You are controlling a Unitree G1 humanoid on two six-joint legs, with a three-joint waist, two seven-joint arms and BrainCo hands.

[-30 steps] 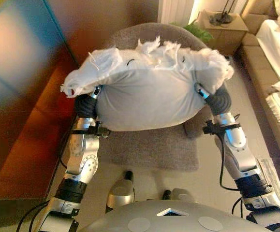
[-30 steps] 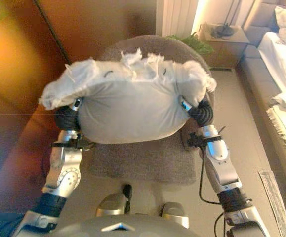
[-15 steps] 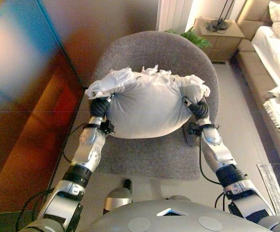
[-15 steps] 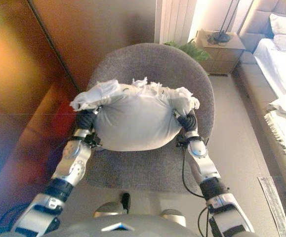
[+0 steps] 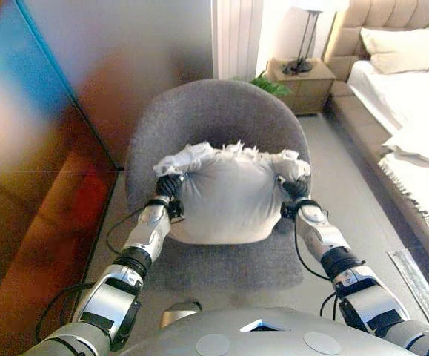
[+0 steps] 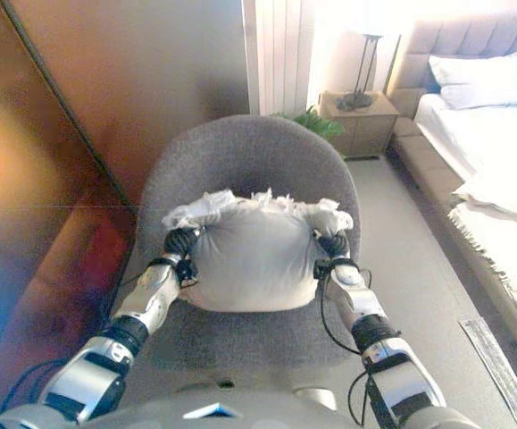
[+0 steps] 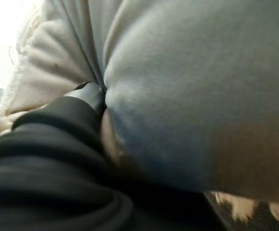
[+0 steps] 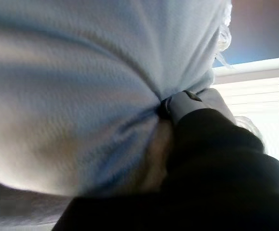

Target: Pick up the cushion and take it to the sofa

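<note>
The cushion point(image 5: 229, 196) is pale grey with a frayed white fringe along its top edge. It sits between my two hands over the seat of a grey armchair point(image 5: 214, 111). I cannot tell whether it rests on the seat. My left hand point(image 5: 168, 185) is dug into its left side and my right hand point(image 5: 294, 189) into its right side. In the left wrist view the fabric point(image 7: 187, 96) folds in around the fingers point(image 7: 93, 94). In the right wrist view the cloth point(image 8: 81, 86) bunches at the fingers point(image 8: 178, 103). Only the fingertips of each hand are buried in the cushion.
A wooden wall panel point(image 5: 36, 148) runs along the left. A bed point(image 5: 414, 104) with white bedding lies at the right. A nightstand point(image 5: 303, 81) with a lamp and a green plant point(image 5: 270, 85) stand behind the chair. Pale floor point(image 5: 355, 193) lies between chair and bed.
The cushion was held high, close under the camera, and is now low over the chair seat with both arms stretched out. The view has shifted and shows more of the room.
</note>
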